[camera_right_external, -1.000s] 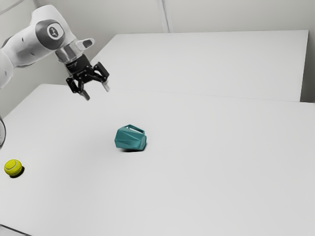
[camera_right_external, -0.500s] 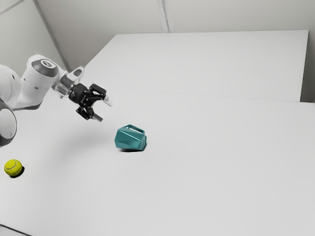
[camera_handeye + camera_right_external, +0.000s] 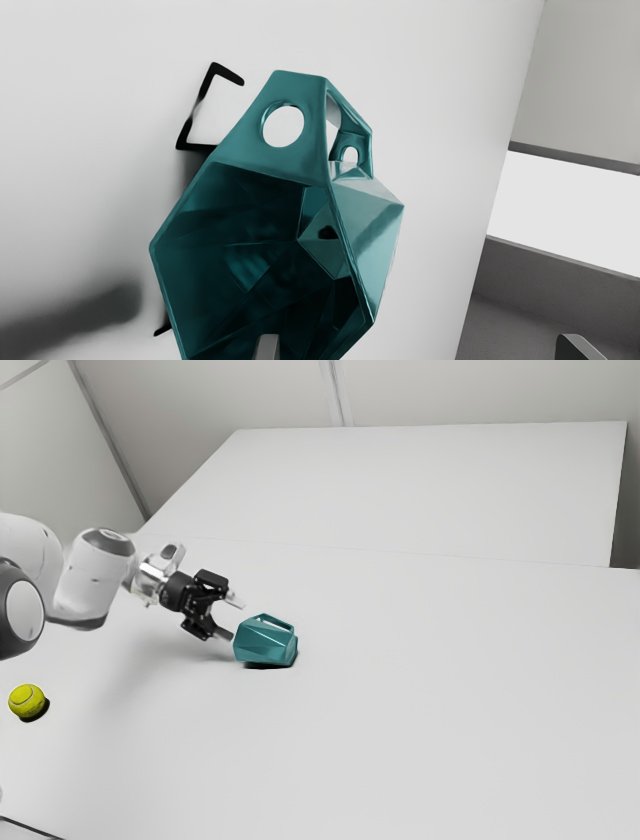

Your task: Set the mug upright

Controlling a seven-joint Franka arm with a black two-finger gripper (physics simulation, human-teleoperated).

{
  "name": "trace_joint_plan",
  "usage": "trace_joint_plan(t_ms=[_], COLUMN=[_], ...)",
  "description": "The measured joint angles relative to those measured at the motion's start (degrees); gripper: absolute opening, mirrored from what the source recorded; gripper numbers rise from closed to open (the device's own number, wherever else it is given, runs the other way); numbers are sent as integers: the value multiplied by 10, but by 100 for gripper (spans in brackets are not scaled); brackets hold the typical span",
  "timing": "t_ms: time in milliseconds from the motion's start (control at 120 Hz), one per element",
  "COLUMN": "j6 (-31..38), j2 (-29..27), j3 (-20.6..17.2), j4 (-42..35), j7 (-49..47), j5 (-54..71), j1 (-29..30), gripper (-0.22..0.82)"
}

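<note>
Just off the mug's mouth, on the exterior view's left of it, my gripper (image 3: 236, 618) stands open, its fingers spread apart. The teal faceted mug (image 3: 265, 641) lies on its side on the white table, mouth toward the gripper. In the wrist view the mug (image 3: 295, 165) shows its dark open inside and its pierced handle. One fingertip of the gripper (image 3: 419, 347) overlaps the mug's mouth, the other is well out to the side of the mug. Whether the near fingertip touches the rim I cannot tell.
A yellow-green ball (image 3: 27, 701) rests on the white table (image 3: 430, 710), near the exterior view's left edge and below the arm. A second white surface (image 3: 430, 490) lies behind the table. In the wrist view the table's edge runs beyond the mug.
The hand has come down and toward the exterior view's right, tilting from steeply downward to flatter, and now is close to the mug. Mug and ball have stayed where they were.
</note>
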Motion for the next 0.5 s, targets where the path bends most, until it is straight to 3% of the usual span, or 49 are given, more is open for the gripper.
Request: trace_joint_plan(t_ms=[500], j6=[33], j2=[9], j3=[-12], j4=[-29], j7=[67], j5=[-61], j1=[-8], gripper=[60])
